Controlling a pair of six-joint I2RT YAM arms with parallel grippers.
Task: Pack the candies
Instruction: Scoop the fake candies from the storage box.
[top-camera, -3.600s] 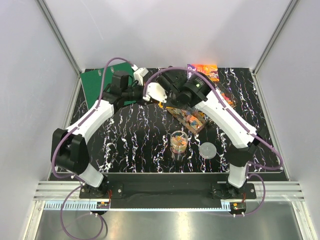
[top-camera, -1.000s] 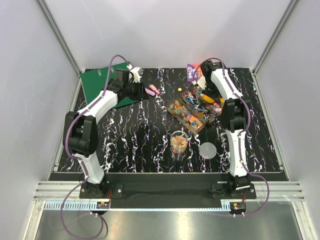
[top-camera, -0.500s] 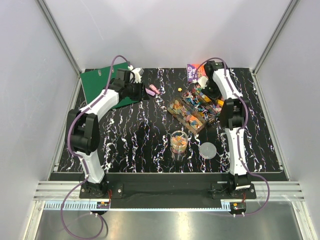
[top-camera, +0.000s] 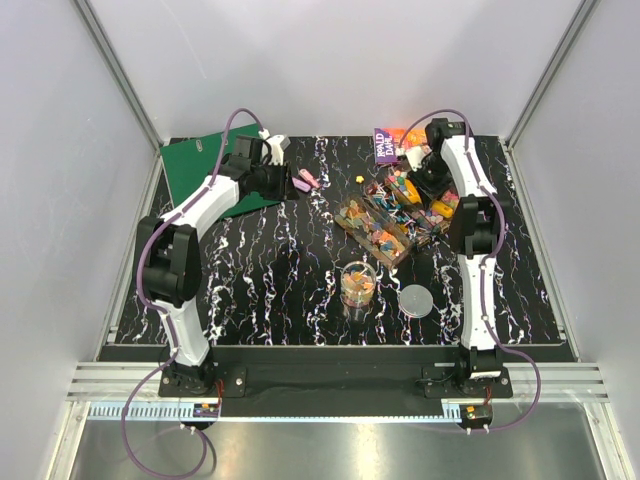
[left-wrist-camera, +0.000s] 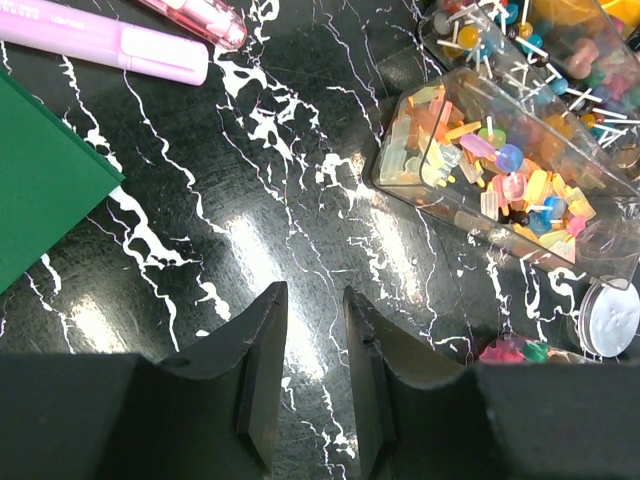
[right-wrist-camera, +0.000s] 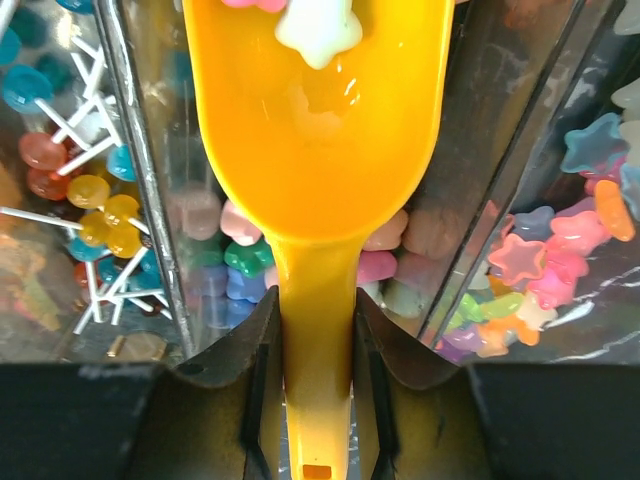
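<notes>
**While the scoop stood loaded: candies at the far right of the desk**

As the left gripper (left-wrist-camera: 312, 300) hung low over the desk (left-wrist-camera: 250, 200), its jaws a narrow gap apart with nothing between them, a green board (left-wrist-camera: 40, 180) lay at its left and pink highlighter pens (left-wrist-camera: 100, 45) just to its right. Right of these, the candies (left-wrist-camera: 510, 160) filled a clear compartment box (left-wrist-camera: 470, 222), and others lay loose just beside it. More sat in a clear cup (top-camera: 357, 285) nearer the arms, with its lid (top-camera: 416, 300) alongside. Farthest right, the right gripper (right-wrist-camera: 315, 320) was clamped on the handle of the yellow scoop (right-wrist-camera: 315, 150), which carried a white star-shaped sweet over the box.

The candies looked light, hard and apt to roll or scatter. Too small to pinch singly, they were probably best taken by the scoopful, with the scoop kept level. They were tiny glossy stars and blobs in pink, yellow, green, blue and orange.
</notes>
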